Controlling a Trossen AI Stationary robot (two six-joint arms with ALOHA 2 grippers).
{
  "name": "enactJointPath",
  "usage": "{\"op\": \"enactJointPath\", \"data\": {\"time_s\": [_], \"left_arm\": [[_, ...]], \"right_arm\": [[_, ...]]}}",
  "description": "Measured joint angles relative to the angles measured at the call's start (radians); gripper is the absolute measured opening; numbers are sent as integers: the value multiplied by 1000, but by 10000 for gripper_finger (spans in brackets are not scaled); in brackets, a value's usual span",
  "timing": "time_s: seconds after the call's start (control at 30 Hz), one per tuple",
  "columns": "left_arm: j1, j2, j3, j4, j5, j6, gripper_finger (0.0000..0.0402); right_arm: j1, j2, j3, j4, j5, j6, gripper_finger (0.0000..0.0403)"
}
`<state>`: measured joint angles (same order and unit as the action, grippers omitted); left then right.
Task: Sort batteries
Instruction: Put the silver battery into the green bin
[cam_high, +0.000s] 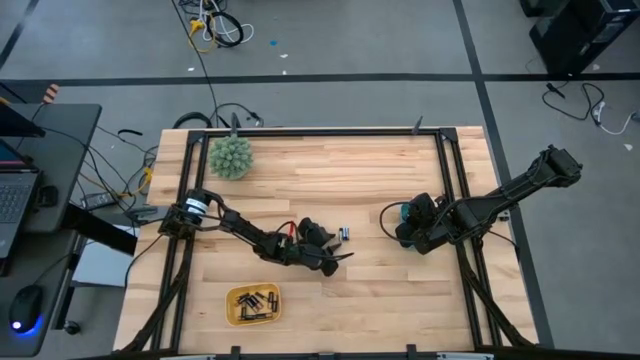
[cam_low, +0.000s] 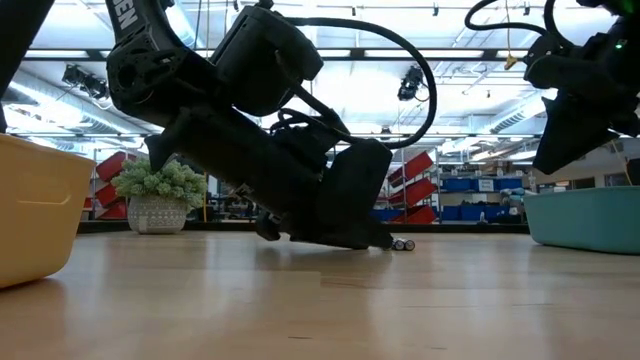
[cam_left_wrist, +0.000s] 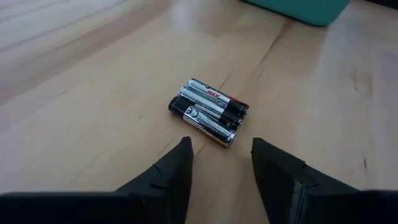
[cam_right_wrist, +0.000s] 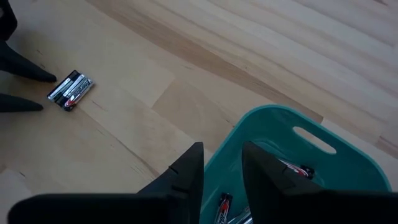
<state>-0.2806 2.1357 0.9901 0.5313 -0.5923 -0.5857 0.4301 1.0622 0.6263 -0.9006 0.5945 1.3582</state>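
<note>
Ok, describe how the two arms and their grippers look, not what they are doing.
Both arms are dark, almost black, built of jointed segments. The left gripper ends in two flat, wedge-shaped black fingers; the right gripper has the same pair. A black cable loops over the left arm in the low view, and a pale ring shows near its base in the high view.

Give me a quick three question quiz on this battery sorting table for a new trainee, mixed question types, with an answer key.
1. True or false: the left gripper is shut on a battery.
2. How many loose batteries lie together in front of the left gripper?
3. The right gripper hangs over which tray? A) yellow tray B) teal tray

Key:
1. False; its fingers are open, with the batteries ahead of them.
2. Three.
3. B, with batteries inside it.
</note>
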Motion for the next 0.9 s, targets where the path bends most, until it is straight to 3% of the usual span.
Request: {"op": "enactJointPath", "data": {"time_s": [0.27,0.9], "left_arm": [[-1,1,1,13,-12,4,187],[36,1,3,18,-51,-47,188]], "right_arm": [[0,0,0,0,0,0,96],[0,0,0,1,0,0,96]]}}
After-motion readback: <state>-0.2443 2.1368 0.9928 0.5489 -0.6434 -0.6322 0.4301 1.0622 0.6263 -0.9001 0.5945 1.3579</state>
